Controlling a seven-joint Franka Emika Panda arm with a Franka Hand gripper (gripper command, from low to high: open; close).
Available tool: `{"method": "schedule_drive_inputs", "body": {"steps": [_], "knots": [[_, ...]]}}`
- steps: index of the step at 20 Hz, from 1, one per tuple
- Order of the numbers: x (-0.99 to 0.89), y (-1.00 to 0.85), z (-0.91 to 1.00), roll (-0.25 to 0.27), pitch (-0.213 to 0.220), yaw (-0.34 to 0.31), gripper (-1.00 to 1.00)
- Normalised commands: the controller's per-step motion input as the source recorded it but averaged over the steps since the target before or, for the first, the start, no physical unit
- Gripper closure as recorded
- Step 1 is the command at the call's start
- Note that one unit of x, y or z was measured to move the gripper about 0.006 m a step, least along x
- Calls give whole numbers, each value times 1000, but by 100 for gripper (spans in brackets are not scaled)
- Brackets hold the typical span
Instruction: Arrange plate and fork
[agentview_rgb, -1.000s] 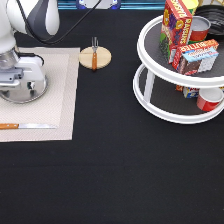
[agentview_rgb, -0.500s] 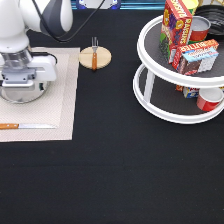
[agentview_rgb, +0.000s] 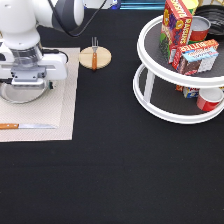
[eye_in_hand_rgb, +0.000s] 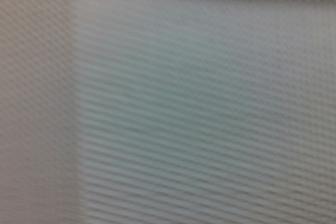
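Observation:
The shiny silver plate lies on a beige placemat at the exterior view's left. My gripper hangs low right over the plate, and the white hand hides much of the plate's top half. The fork, with its orange-brown handle and short tines, lies across a round wooden coaster just right of the placemat's top corner, apart from the gripper. The wrist view shows only a close patch of the placemat's weave.
A wooden-handled knife lies flat along the placemat's lower part. A white two-tier turntable with boxes and cans stands at the exterior view's right. The table top is black.
The arm and hand have shifted to the exterior view's right over the plate. The plate, fork and knife have stayed where they were.

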Motion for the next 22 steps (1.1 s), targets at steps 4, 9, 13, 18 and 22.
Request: {"method": "schedule_drive_inputs", "body": {"steps": [4, 9, 13, 18, 22], "knots": [[-667, 791, 368, -148, -58, 0, -100], [-689, 810, 216, -139, -50, 0, -100], [-740, 787, 84, -125, -51, 0, -100], [-738, 767, -36, -116, -25, 0, -100], [-806, 597, -1, -80, -6, -3, -100]]}}
